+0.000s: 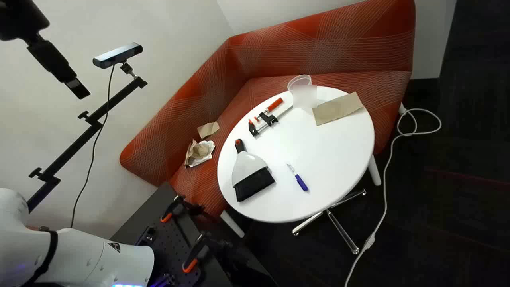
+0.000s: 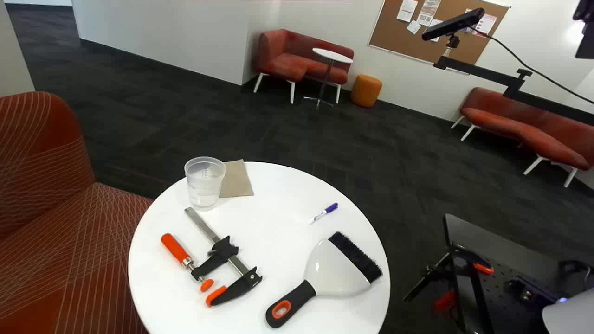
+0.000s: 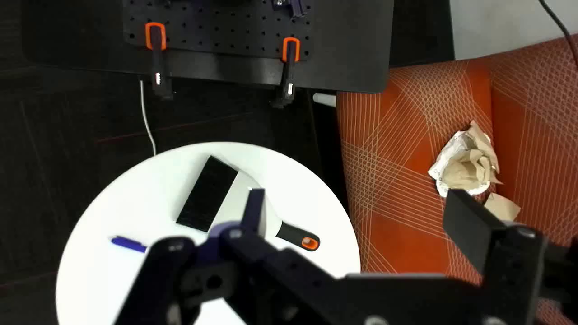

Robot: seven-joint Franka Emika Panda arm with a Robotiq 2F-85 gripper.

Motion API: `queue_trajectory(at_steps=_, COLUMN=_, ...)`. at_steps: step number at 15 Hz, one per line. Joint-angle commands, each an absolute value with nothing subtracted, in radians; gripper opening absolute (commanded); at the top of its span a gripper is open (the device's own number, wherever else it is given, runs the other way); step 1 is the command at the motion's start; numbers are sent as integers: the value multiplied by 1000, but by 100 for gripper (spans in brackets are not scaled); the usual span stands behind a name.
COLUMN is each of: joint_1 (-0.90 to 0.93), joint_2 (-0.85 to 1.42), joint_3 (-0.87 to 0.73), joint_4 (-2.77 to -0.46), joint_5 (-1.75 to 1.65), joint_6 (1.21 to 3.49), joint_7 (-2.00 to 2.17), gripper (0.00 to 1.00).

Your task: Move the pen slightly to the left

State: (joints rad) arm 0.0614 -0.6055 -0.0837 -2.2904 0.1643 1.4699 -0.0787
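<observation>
Blue pen (image 1: 298,178): lying on the white tabletop (image 1: 330,147), near but not touching the brush (image 1: 255,184).
End effector (image 3: 357,216): spread wide, empty.
Brush: probably best avoided by straddling the pen crosswise, mid-length.

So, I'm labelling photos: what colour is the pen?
Blue and whitish; the pen shows best in an exterior view.

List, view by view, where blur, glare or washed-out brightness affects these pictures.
Wrist view: the gripper is out of focus, the blue pen clearer, and the tabletop nearly washed out; in an exterior view, a blurry pale square hides part of the translucent plastic cup; in an exterior view, glare brightens the wall near the right edge.
</observation>
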Motion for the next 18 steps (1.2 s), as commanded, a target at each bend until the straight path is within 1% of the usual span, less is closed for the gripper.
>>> queue_trajectory(at_steps=1, joint_1=38, joint_2=-603, joint_3=-66, joint_4=-2288, joint_5=172, joint_6=1466, joint_7=-89, gripper=100)
queue_trajectory(at_steps=6, joint_1=32, joint_2=-601, joint_3=-62, joint_4=-2290, joint_5=167, joint_6=1482, joint_7=-75, gripper=100)
queue_trajectory(at_steps=12, joint_1=-64, joint_2=-541, joint_3=-35, joint_4=-2346, joint_5=161, joint_6=1741, joint_7=148, gripper=100)
queue_trajectory(at_steps=18, joint_1=-134, joint_2=-398, joint_3=-36, joint_4=-2427, joint_5=165, joint_6=2030, joint_7=360, gripper=100)
